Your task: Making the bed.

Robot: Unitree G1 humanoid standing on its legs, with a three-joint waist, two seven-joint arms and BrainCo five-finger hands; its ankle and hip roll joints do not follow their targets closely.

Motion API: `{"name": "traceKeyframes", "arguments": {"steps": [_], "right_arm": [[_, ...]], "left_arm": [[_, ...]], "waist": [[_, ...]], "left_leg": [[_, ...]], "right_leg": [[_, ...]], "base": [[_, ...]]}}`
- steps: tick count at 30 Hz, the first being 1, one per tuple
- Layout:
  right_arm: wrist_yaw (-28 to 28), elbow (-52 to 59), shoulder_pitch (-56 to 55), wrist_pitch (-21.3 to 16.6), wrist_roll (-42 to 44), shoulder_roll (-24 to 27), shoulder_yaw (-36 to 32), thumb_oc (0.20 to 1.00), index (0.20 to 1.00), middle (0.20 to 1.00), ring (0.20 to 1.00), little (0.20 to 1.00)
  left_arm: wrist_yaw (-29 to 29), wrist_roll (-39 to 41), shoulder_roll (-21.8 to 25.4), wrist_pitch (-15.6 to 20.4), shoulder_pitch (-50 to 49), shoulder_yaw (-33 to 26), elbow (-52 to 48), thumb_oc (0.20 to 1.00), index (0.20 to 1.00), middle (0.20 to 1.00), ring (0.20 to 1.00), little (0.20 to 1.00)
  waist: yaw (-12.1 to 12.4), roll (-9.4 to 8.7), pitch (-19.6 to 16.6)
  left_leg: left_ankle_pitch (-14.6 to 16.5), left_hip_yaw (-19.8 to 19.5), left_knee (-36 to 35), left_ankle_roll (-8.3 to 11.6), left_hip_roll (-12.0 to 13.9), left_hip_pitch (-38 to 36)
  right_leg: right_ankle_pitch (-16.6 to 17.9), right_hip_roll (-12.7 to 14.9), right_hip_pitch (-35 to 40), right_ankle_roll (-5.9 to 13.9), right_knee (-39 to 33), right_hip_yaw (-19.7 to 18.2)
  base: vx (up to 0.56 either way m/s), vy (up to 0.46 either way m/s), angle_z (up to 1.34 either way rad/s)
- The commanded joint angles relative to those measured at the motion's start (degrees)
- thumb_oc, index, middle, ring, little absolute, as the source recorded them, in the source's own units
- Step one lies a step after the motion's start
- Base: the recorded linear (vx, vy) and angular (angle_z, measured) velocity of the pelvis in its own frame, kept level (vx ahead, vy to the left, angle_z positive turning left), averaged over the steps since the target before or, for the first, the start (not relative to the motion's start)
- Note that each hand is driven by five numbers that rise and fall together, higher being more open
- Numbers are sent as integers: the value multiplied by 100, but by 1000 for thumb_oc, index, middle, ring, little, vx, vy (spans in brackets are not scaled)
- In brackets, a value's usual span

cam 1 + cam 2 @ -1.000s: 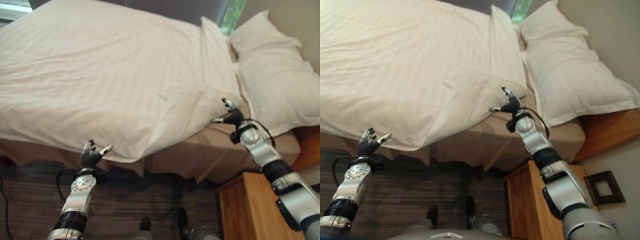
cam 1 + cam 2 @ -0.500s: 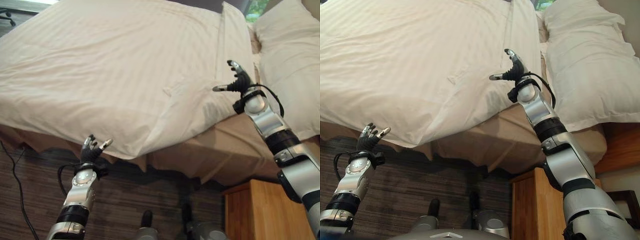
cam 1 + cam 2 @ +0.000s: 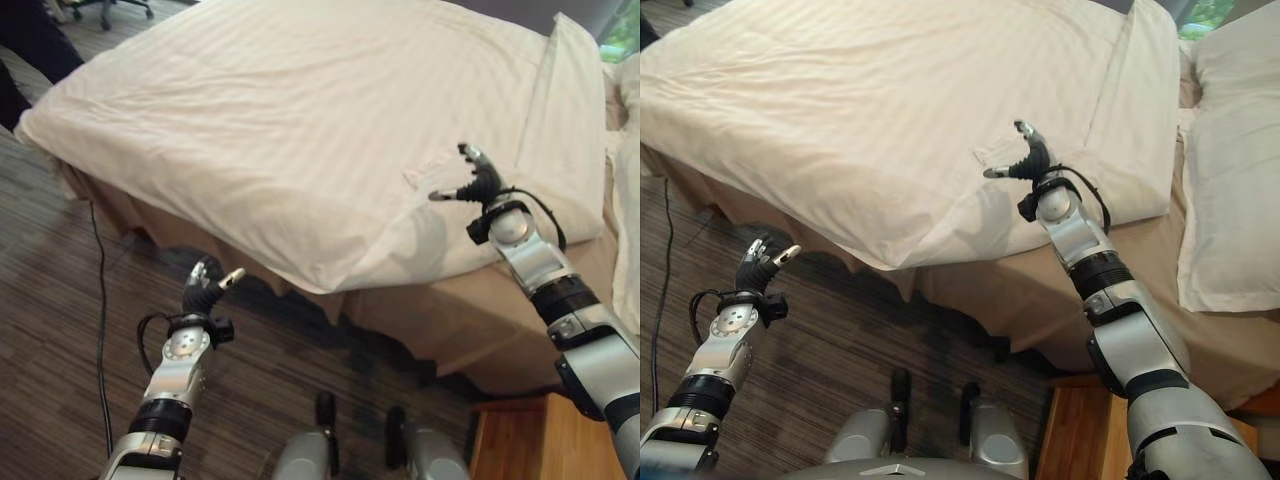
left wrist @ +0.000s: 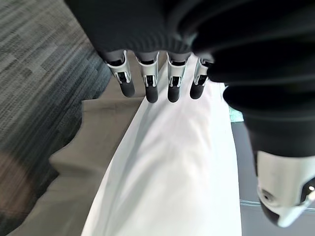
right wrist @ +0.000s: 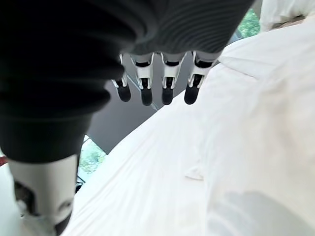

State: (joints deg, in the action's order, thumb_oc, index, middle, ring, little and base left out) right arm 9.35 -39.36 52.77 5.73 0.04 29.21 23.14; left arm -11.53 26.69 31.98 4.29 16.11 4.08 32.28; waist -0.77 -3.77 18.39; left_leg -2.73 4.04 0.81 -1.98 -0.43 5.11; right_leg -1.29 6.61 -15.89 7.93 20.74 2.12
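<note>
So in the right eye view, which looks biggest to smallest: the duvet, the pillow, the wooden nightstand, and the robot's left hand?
1. The duvet, by far the largest.
2. The pillow, cut off by the frame edge.
3. The wooden nightstand, only a corner in view.
4. The left hand, smallest; it is nearer the camera than the bed, so it looks bigger than it is.

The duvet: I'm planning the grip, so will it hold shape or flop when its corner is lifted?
Probably floppy: the duvet droops over the mattress edge and wrinkles near the right hand. Its puffy corner suggests bulk without much weight. Likely drags rather than slides.
</note>
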Motion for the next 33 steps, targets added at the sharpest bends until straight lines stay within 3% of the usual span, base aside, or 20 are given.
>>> {"name": "traceKeyframes", "arguments": {"steps": [1, 3, 6, 13, 18, 29, 30, 33], "right_arm": [[127, -164, 793, -203, -30, 142, -41, 1000, 1000, 1000, 1000, 1000], [152, -262, 762, -208, 2, 137, -149, 1000, 1000, 1000, 1000, 1000], [69, -217, 611, -218, -166, 201, -88, 1000, 1000, 1000, 1000, 1000], [155, -197, 836, -228, -237, 340, -60, 1000, 1000, 1000, 1000, 1000], [271, -217, 1367, -183, -589, 509, 245, 1000, 1000, 1000, 1000, 1000], [451, -1053, 2787, -237, -1547, 1155, 1264, 1000, 1000, 1000, 1000, 1000], [508, -1280, 3048, -185, -2344, 1309, 1861, 1000, 1000, 1000, 1000, 1000], [512, -1336, 3453, -223, -2898, 1434, 2361, 1000, 1000, 1000, 1000, 1000]], "left_arm": [[75, 14, 257, 207, 131, 48, -180, 1000, 1000, 1000, 1000, 1000], [123, -31, 311, 180, 123, 58, -111, 1000, 1000, 1000, 1000, 1000], [149, -76, 363, 164, 18, -60, -142, 1000, 1000, 1000, 1000, 1000], [181, -15, 173, 154, -6, 32, -86, 1000, 1000, 1000, 1000, 1000], [206, 70, 143, 157, 118, 98, -73, 1000, 1000, 1000, 1000, 1000], [194, 260, 341, 385, 311, 41, -387, 1000, 1000, 1000, 1000, 1000], [163, 248, 412, 433, 351, 82, -528, 1000, 1000, 1000, 1000, 1000], [167, 187, 427, 483, 384, 109, -677, 1000, 1000, 1000, 1000, 1000]], "waist": [[-131, -231, -81], [-287, -249, -110], [-283, -338, -234], [-404, -120, -390], [-496, 149, -393], [-475, 633, -100], [-425, 736, -2], [-398, 911, 35]], "left_leg": [[385, -160, -552, 414, 174, -943], [672, -331, -536, 547, 330, -1251], [875, -319, -376, 614, 367, -1413], [769, -283, -581, 768, 676, -1396], [584, -347, -581, 915, 873, -968], [322, -233, -581, 1053, 795, -211], [261, -230, -581, 1072, 767, -24], [229, -175, -581, 1083, 762, 180]], "right_leg": [[741, -10, 169, -47, -1261, -53], [1134, 266, 29, 98, -1842, -230], [1173, 317, 210, 103, -1909, -222], [1158, 118, 182, 44, -1915, -116], [1057, 69, -154, -34, -1900, -42], [1075, 65, -993, -44, -1687, -179], [1075, 30, -1195, -43, -1620, -195], [1048, 15, -1484, -48, -1518, -251]], "base": [[347, -135, 12], [438, -235, 32], [238, -115, 62], [115, -106, 22], [24, -62, -3], [-55, -13, -4], [-102, -2, -6], [-87, 22, -13]]}}
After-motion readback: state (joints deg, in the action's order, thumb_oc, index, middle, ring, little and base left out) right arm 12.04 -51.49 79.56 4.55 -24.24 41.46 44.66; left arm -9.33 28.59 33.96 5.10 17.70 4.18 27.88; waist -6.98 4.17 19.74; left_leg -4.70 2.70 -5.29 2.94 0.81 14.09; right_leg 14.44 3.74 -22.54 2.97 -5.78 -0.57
